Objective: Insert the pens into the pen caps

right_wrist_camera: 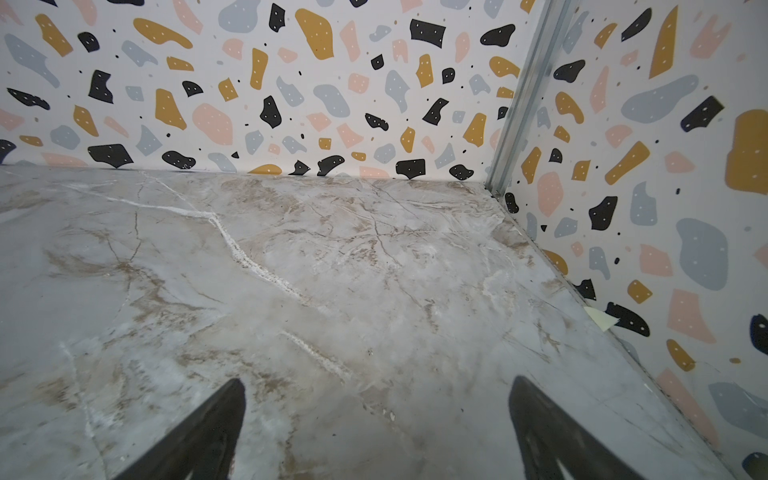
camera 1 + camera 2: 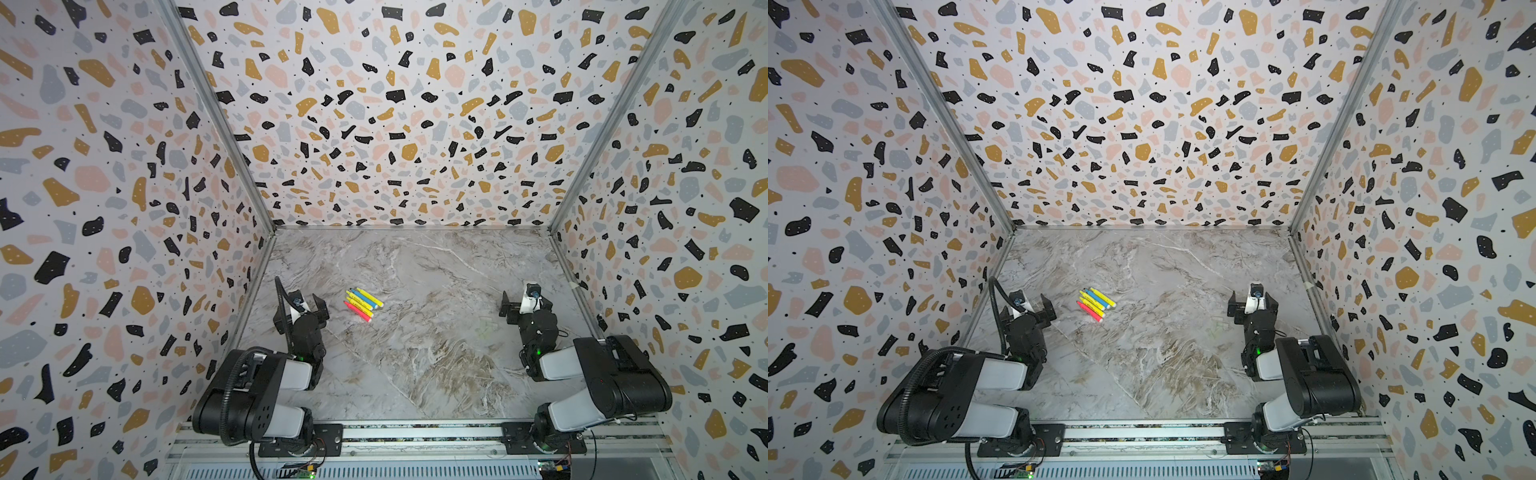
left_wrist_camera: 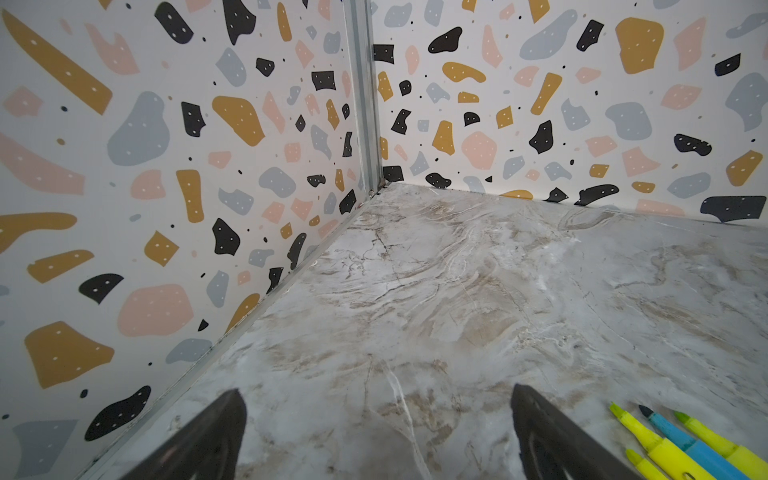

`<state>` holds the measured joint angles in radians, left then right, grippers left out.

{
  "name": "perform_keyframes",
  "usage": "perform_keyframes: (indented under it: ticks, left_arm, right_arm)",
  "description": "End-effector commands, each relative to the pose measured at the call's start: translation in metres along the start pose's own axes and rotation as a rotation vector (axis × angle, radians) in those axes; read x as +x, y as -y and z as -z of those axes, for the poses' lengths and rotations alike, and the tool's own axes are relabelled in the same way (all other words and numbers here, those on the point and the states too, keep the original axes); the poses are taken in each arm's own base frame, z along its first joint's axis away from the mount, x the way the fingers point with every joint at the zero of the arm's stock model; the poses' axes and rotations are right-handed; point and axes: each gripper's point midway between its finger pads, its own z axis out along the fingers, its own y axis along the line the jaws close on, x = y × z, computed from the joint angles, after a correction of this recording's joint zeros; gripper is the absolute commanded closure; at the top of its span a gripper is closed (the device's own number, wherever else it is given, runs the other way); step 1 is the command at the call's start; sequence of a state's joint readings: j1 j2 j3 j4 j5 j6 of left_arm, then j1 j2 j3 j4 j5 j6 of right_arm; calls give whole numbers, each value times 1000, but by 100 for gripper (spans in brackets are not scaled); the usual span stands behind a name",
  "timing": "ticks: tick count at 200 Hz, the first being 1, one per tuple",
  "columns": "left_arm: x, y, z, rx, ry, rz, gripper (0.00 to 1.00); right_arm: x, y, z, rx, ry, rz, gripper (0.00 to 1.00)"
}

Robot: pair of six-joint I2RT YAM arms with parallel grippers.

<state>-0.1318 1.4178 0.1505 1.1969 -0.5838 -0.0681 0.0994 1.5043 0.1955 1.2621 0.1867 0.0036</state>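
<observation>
The 5 pens (image 2: pixel 363 304) lie packed side by side, touching, so closing on 1 could catch a neighbour or roll the rest away. My left claw (image 3: pixel 377 390) and right claw (image 1: pixel 377 381) both stand wide open, empty. The pens lie just beside my left claw, outside its gap, well apart from my right claw; the caps I cannot make out.

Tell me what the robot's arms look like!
Both are black with chunky light-grey shells. The left arm has a ribbed black hose looping along it; the right arm shows none. A tiny green light glows on each. The left pincer and right pincer have dark, pointed fingers.
</observation>
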Motion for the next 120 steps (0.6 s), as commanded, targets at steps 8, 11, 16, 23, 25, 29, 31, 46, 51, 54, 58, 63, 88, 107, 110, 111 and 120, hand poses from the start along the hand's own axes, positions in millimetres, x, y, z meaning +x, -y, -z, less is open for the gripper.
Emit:
perform_keyframes:
  ticks: [8, 11, 16, 23, 25, 29, 31, 46, 51, 54, 58, 63, 88, 107, 110, 111, 120]
  left_arm:
    - [-12, 1, 1, 4, 42, 33, 1]
    - [-12, 1, 1, 4, 42, 33, 1]
    - [-12, 1, 1, 4, 42, 33, 1]
    - [-12, 1, 1, 4, 42, 33, 1]
    - [-12, 1, 1, 4, 42, 33, 1]
    - [-13, 1, 1, 4, 43, 33, 0]
    - [-12, 1, 1, 3, 42, 33, 0]
    - [-12, 0, 1, 2, 42, 33, 1]
    - [-12, 1, 1, 4, 43, 33, 1]
    - [-13, 1, 1, 3, 43, 34, 1]
    - [-13, 1, 1, 4, 44, 35, 0]
    - [-13, 1, 1, 4, 44, 34, 0]
    - [-13, 1, 1, 4, 43, 34, 1]
    - [-13, 1, 1, 4, 43, 34, 0]
    - [-13, 1, 1, 4, 42, 33, 1]
    - [-13, 1, 1, 4, 42, 33, 1]
    - [-12, 0, 0, -1, 41, 32, 1]
  right_arm:
    - [-6, -1, 1, -6, 18, -15, 1]
    - [-6, -1, 1, -6, 19, -15, 1]
    - [-6, -1, 1, -6, 19, -16, 1]
    - [-6, -2, 1, -7, 19, -16, 1]
    - [-6, -1, 1, -6, 19, -16, 1]
    - [-6, -1, 1, -6, 19, -16, 1]
    - [-6, -2, 1, -7, 18, -16, 1]
    - [-6, -1, 1, -5, 19, -16, 1]
    - [-7, -1, 1, -6, 20, -16, 1]
    - [-7, -1, 1, -5, 20, -17, 1]
    - [-6, -1, 1, -5, 19, -15, 1]
    - [-6, -1, 1, -5, 19, -16, 1]
    - [-6, -1, 1, -7, 19, -16, 1]
    - [-7, -1, 1, -6, 20, -16, 1]
    - [-6, -1, 1, -5, 19, -17, 1]
    - [-6, -1, 1, -5, 18, -17, 1]
    - [-6, -1, 1, -6, 19, -17, 1]
